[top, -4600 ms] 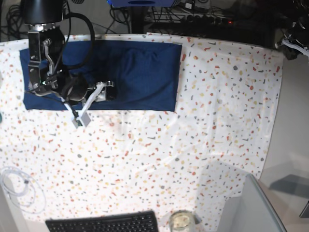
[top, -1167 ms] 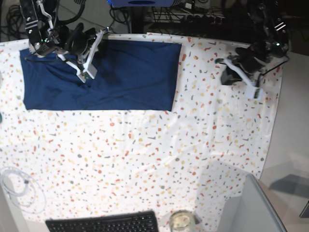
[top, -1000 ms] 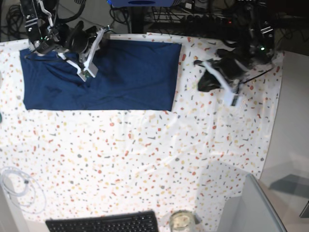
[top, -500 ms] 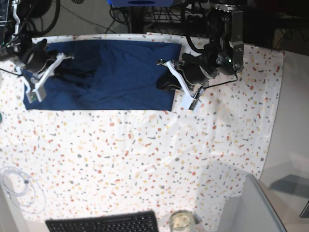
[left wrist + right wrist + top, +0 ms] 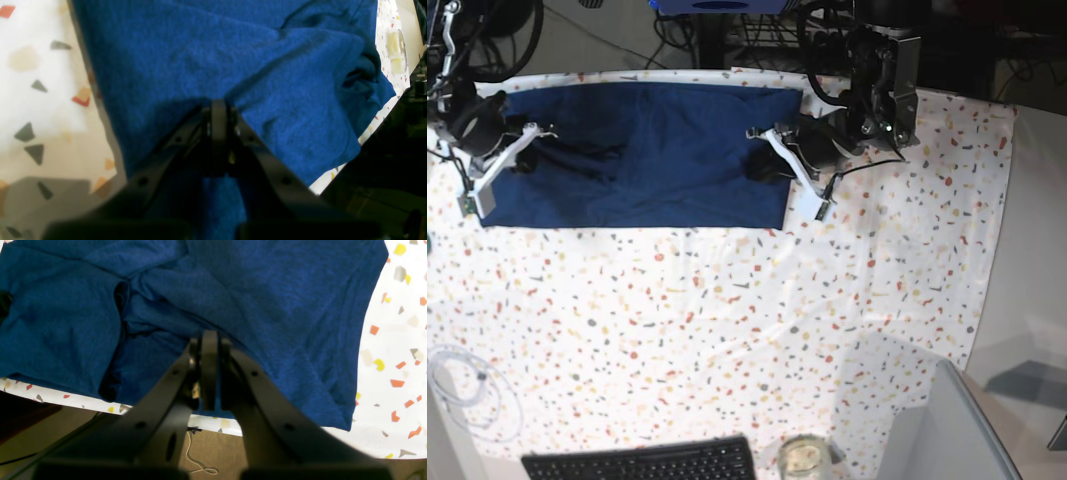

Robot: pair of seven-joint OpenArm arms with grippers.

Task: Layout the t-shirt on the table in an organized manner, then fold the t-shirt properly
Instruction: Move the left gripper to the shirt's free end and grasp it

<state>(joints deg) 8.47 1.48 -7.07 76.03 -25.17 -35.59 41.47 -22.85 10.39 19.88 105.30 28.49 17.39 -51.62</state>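
The dark navy t-shirt (image 5: 657, 150) lies as a wide folded rectangle at the far left of the table (image 5: 727, 320). My left gripper (image 5: 757, 168) is at the shirt's right edge. In the left wrist view its jaws (image 5: 218, 110) are shut, and the blue cloth (image 5: 267, 66) puckers toward their tip. My right gripper (image 5: 525, 157) sits at the shirt's left end. Its jaws (image 5: 209, 343) are shut too, with creases in the t-shirt (image 5: 267, 290) running to the tip. The cloth near each grip is bunched.
A black keyboard (image 5: 642, 462) and a glass jar (image 5: 803, 458) sit at the near edge. A white cable coil (image 5: 467, 390) lies at the left, a grey box (image 5: 947, 430) at the near right. Cables and gear crowd the back edge.
The left arm swung in from the table's right side to the shirt's right edge. The right arm moved from the shirt's top to its left end and shut. The cloth wrinkled.
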